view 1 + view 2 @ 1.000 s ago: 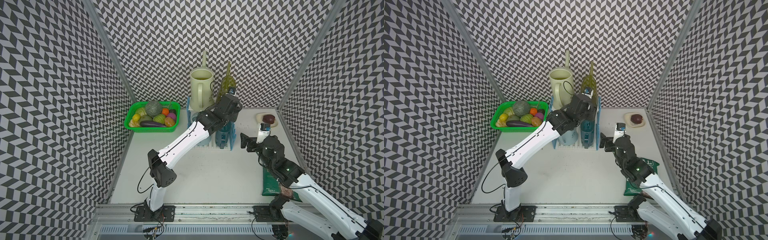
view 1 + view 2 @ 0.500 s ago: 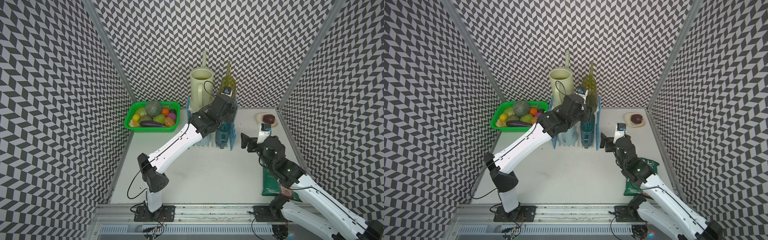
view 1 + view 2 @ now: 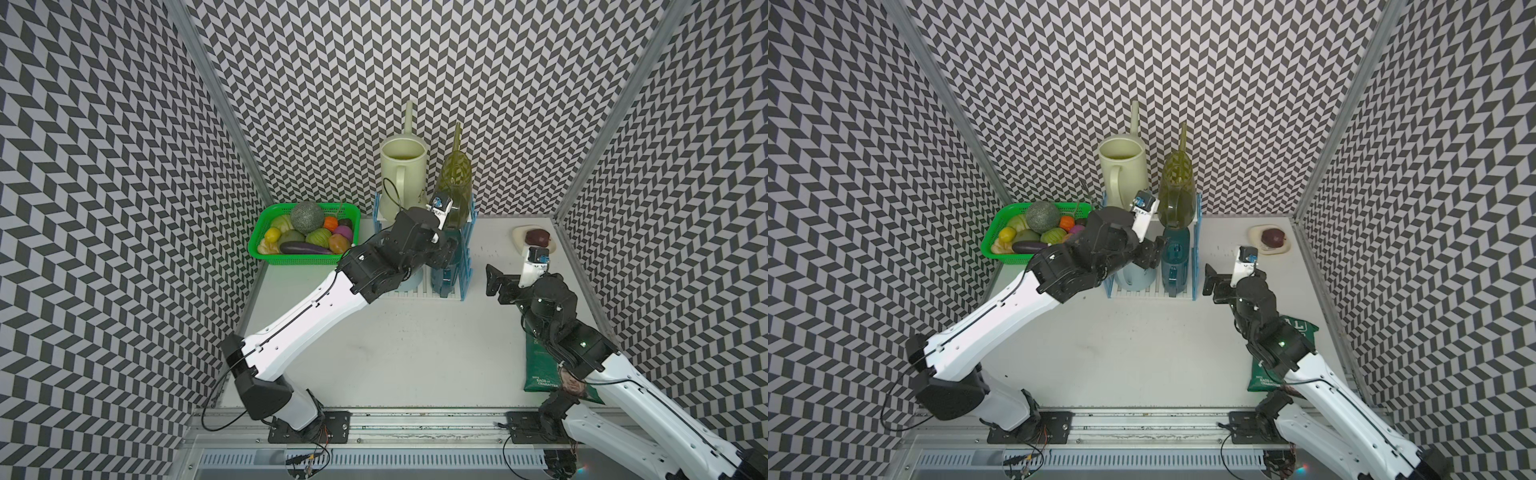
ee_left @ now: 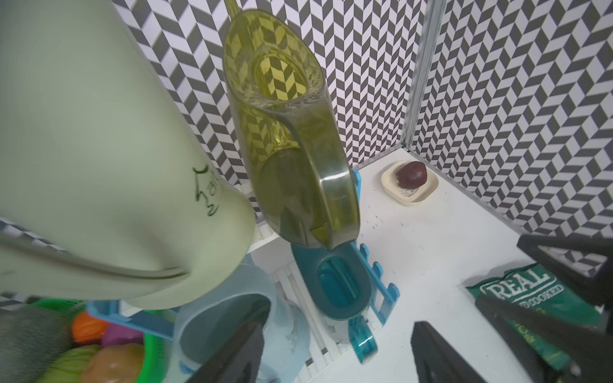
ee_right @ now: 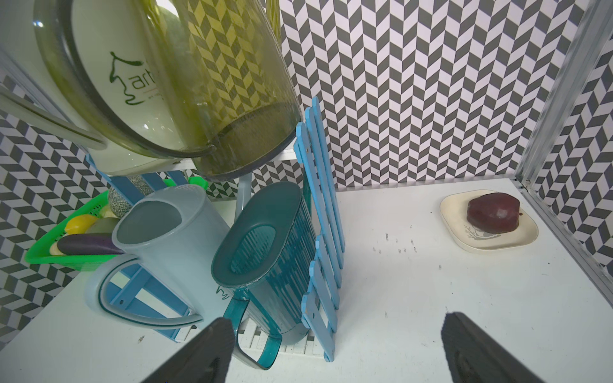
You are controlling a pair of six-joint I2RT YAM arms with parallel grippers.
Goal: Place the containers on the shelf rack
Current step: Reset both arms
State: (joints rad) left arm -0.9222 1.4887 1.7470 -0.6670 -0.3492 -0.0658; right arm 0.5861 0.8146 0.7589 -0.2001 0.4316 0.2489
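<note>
All the containers are on the shelf rack (image 3: 467,253) (image 5: 323,215) at the back centre. The cream jug (image 3: 404,166) (image 4: 99,165) and the olive-green jug (image 3: 456,183) (image 4: 298,165) are on its top tier. The light blue jug (image 3: 1136,278) (image 5: 172,245) and the dark teal jug (image 3: 1175,257) (image 5: 275,258) are on the lower tier. My left gripper (image 3: 1152,253) (image 4: 338,331) hangs open over the lower jugs at the rack's front and holds nothing. To the right of the rack my right gripper (image 3: 498,286) (image 5: 336,331) is open and empty.
A green mesh basket (image 3: 266,257) of fruit and vegetables sits left of the rack. A cream dish (image 3: 519,239) with a dark red fruit is in the back right corner. A green snack bag (image 3: 544,365) lies under my right arm. Patterned walls close three sides.
My left gripper has drawn back from the olive-green jug on the top tier, its jaws spreading wider. The right arm has stayed where it was.
</note>
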